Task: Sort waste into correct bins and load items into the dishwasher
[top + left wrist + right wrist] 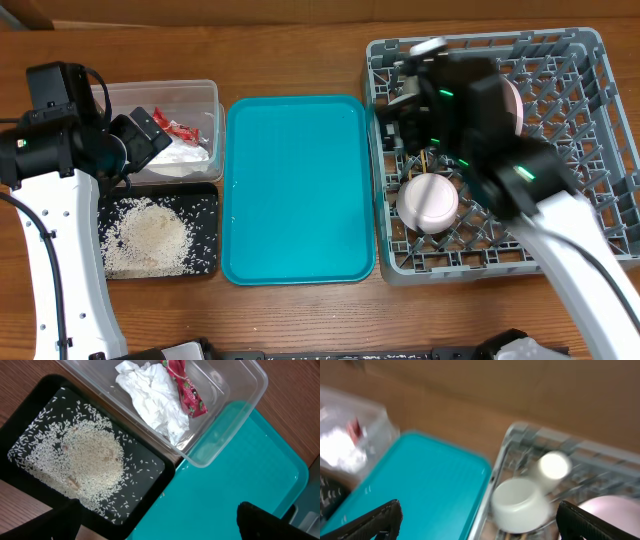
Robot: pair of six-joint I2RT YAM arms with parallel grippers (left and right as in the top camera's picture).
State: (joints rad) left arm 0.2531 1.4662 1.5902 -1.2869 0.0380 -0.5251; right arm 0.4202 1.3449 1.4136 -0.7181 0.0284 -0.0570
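The clear tub point(160, 130) point(220, 425) holds a crumpled white napkin point(152, 402) and a red snack wrapper point(186, 390). Below it, the black tray point(205, 205) point(30, 415) carries a heap of rice scraps point(148, 238) point(82, 465). My left gripper point(150, 140) point(160, 527) hangs open and empty above these bins. The grey dish rack point(590, 60) point(520, 435) holds an upturned white bowl point(430, 200) point(520, 505), a white cup point(554, 466) and a pink plate point(514, 105) point(615, 510). My right gripper point(392, 112) point(487, 525) is open and empty over the rack's left edge.
A large teal tray point(300, 190) point(240, 475) point(420, 480) lies between the bins and the rack. My right arm crosses over much of the rack and hides part of it. The right wrist view is blurred.
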